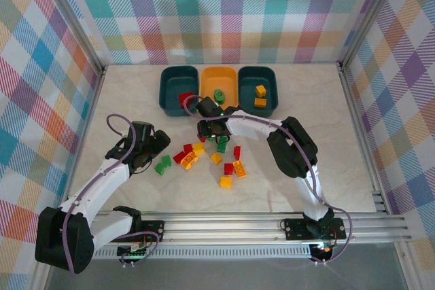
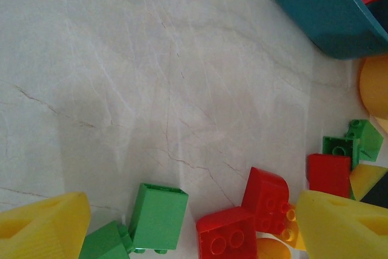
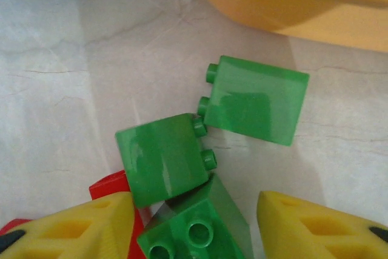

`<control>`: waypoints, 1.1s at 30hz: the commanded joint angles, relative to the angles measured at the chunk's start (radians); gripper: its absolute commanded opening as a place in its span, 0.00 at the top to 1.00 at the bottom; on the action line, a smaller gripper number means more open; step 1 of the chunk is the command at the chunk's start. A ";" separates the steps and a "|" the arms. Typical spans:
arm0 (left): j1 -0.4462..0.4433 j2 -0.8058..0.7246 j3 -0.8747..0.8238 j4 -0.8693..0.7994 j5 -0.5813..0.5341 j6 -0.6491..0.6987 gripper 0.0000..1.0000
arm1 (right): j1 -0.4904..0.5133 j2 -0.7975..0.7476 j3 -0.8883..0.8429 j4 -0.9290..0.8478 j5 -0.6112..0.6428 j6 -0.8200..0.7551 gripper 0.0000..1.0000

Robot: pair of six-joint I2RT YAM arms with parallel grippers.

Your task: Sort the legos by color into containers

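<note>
We hold our right pincer [image 3: 194, 210] open astride a green lego [image 3: 203, 232], ready to grip; our left pincer [image 2: 191, 201] gapes empty leftward.

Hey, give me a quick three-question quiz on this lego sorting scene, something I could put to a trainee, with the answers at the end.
1. Multiple choice: which colour of brick lies in the yellow-orange bin? A red, B green, C yellow-orange.
2. True or false: the left gripper is shut on a red brick.
3. Count: how many green bricks show in the right wrist view?
Key: 1 B. 2 false, its jaws stand wide open. 3 three.
</note>
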 commanded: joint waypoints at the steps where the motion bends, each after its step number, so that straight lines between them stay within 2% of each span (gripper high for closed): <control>1: -0.006 0.007 -0.011 0.001 0.015 0.019 0.12 | -0.008 0.008 -0.007 -0.025 0.025 -0.010 0.52; 3: -0.006 0.019 -0.010 0.010 0.024 0.019 0.12 | -0.009 0.001 -0.019 -0.023 0.016 -0.017 0.57; 9: -0.006 0.049 -0.006 0.026 0.040 0.019 0.12 | -0.020 -0.061 -0.107 0.027 -0.011 -0.025 0.61; 13: -0.006 0.058 -0.005 0.039 0.053 0.014 0.12 | -0.021 -0.055 -0.099 0.011 -0.016 -0.040 0.53; 17: -0.006 0.059 0.002 0.039 0.060 0.015 0.12 | -0.019 -0.058 -0.102 0.009 -0.033 -0.053 0.52; 22: -0.006 0.065 0.009 0.039 0.060 0.017 0.12 | -0.020 -0.075 -0.128 0.018 -0.013 -0.066 0.67; 24: -0.006 0.073 0.013 0.042 0.061 0.016 0.12 | -0.020 -0.101 -0.143 0.034 -0.019 -0.068 0.69; 33: -0.006 0.096 0.058 0.031 0.061 0.028 0.12 | -0.026 -0.255 -0.133 0.038 -0.021 -0.105 0.71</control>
